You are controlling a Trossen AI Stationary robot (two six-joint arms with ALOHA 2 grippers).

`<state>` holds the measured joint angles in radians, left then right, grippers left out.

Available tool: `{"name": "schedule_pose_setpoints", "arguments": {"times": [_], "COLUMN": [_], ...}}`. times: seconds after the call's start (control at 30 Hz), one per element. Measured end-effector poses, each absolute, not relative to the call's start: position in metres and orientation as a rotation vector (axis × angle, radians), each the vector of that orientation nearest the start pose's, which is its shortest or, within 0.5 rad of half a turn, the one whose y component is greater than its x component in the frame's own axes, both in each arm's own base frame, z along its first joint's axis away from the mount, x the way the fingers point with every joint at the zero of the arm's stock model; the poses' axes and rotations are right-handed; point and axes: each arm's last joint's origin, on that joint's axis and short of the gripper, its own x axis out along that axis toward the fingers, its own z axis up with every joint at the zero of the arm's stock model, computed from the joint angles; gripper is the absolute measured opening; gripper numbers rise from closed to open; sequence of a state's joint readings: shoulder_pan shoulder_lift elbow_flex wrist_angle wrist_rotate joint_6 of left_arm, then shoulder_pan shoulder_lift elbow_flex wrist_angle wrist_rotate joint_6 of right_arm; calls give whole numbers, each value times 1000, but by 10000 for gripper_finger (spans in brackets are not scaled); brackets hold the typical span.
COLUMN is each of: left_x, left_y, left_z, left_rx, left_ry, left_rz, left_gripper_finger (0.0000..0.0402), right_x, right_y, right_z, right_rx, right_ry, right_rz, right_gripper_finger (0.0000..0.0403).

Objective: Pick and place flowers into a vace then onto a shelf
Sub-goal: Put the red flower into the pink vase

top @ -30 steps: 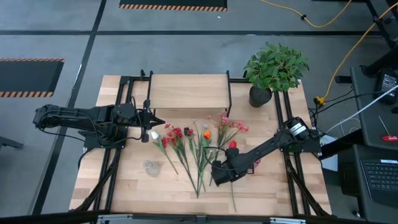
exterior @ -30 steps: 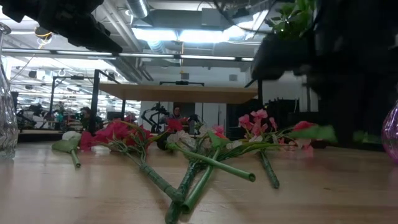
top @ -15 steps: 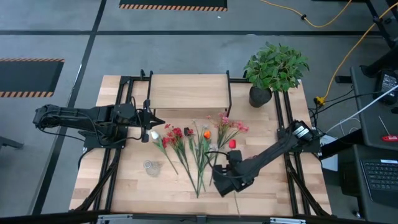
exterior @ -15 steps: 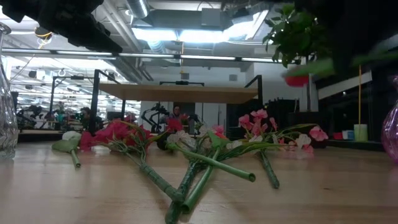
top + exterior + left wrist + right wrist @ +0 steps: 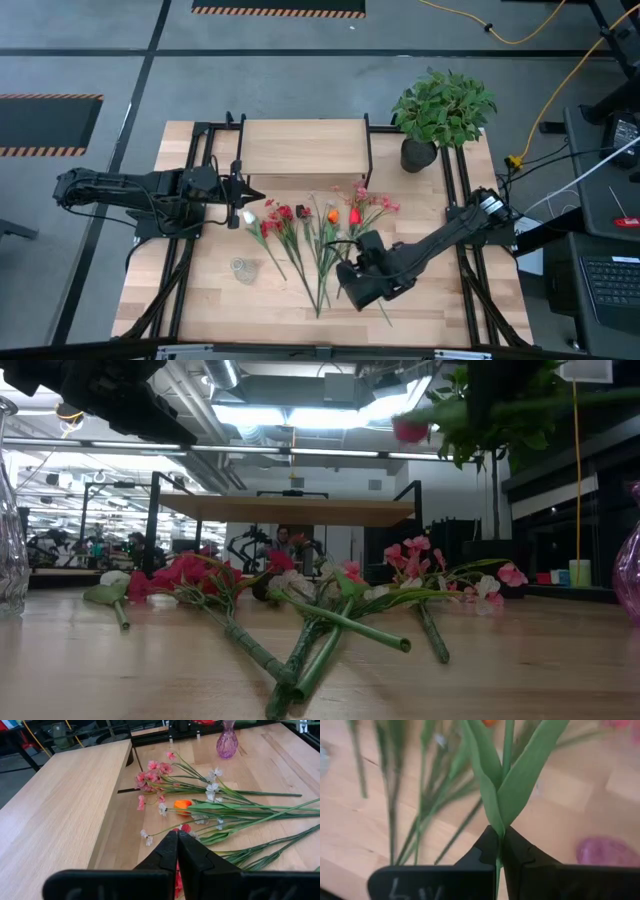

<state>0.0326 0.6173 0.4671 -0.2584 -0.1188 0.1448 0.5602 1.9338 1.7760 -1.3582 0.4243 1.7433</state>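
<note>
Pick step: right gripper (image 5: 500, 851) closed on a red-tipped stem (image 5: 507, 750), lifted above the flowers (image 5: 310, 235); next, carry to clear vase (image 5: 243, 268); left gripper (image 5: 178, 851) closed, idle.

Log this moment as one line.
right gripper: shut on flower, lifted | left gripper: shut, idle | other flowers: on table | shelf: bare

A bushy potted plant (image 5: 440, 110) stands on the wooden table (image 5: 440, 305), well apart from the fingers of the right gripper (image 5: 362, 272) and farther still from those of the left gripper (image 5: 260, 194). On the grey floor beyond the plant, far from both pairs of fingers, a yellow cable (image 5: 520, 37) snakes. A keyboard (image 5: 610, 280) sits off the table's edge, on the right fingers' side.
</note>
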Motion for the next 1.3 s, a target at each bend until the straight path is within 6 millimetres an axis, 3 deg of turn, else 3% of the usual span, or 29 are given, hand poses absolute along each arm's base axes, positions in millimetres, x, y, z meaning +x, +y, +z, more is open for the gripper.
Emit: {"name": "schedule_pose_setpoints", "arguments": {"times": [0.17, 0.47, 0.67, 1.03, 1.3], "left_x": [144, 144, 144, 144, 144], "left_y": [8, 8, 8, 8, 10], "left_z": [241, 241, 241, 241, 241], "left_rx": [160, 160, 160, 161, 172], "left_ry": [418, 419, 418, 419, 423], "left_rz": [120, 120, 120, 123, 172], "left_gripper_finger": [5, 2, 7, 4, 3], "right_x": [315, 327, 323, 301, 271], "right_y": [177, 151, 138, 111, 79], "right_z": [294, 296, 303, 290, 254], "right_rx": [682, 488, 446, 402, 296], "right_ry": [925, 1012, 1014, 738, 633], "right_rz": [-885, -807, -765, -554, -462], "right_gripper_finger": [7, 7, 4, 4, 4]}}
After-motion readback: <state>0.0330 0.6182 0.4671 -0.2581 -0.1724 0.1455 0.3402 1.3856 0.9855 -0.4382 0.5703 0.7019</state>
